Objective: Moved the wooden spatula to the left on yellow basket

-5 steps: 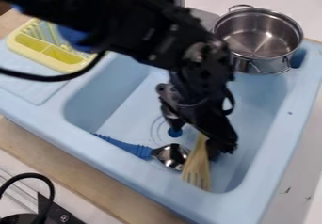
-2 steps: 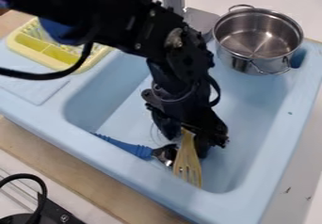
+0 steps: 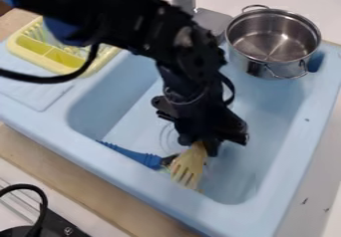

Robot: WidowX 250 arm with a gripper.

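The fingers (image 3: 212, 147) are closed on the spatula (image 3: 188, 167), which slants lengthwise toward the near sink rim (image 3: 156, 191). The basket (image 3: 47, 64) lies well apart, upper left.

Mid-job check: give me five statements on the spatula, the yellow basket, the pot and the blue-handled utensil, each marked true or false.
1. The hand has hold of the wooden spatula. True.
2. The spatula already rests on the yellow basket. False: it is at the sink, away from the basket.
3. The spatula's slotted end points away from the hand. True.
4. The blue-handled utensil stands inside the metal pot. False: it lies in the sink, beside the spatula.
5. The metal pot has a loop handle. True.
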